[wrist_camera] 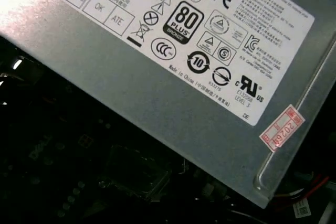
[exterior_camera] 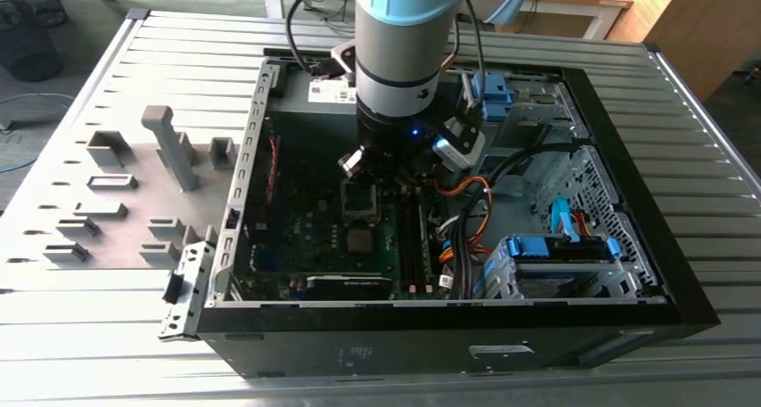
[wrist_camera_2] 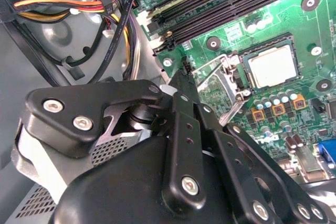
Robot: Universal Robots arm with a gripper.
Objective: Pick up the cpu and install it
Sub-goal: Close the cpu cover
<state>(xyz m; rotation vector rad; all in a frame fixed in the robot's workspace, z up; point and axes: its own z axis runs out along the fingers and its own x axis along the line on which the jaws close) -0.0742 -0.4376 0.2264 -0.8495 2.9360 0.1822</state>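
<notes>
The cpu (wrist_camera_2: 270, 65), a small silver-grey square, lies flat in its socket on the green motherboard (wrist_camera_2: 294, 24). The socket's metal bracket (wrist_camera_2: 220, 85) stands swung open beside it. My gripper (exterior_camera: 369, 177) hangs low inside the open computer case, just above the socket area of the motherboard (exterior_camera: 321, 220). Its black linkage (wrist_camera_2: 181, 129) shows in the second wrist view, a short way from the cpu and not touching it. Nothing shows held in the gripper.
A grey power supply (wrist_camera: 157, 77) sits close by the wrist. Orange and black cables (exterior_camera: 466, 198) and blue drive cages (exterior_camera: 559, 251) crowd the case toward the exterior view's right. A grey plate with holder frames (exterior_camera: 119, 189) lies outside the case at that view's left.
</notes>
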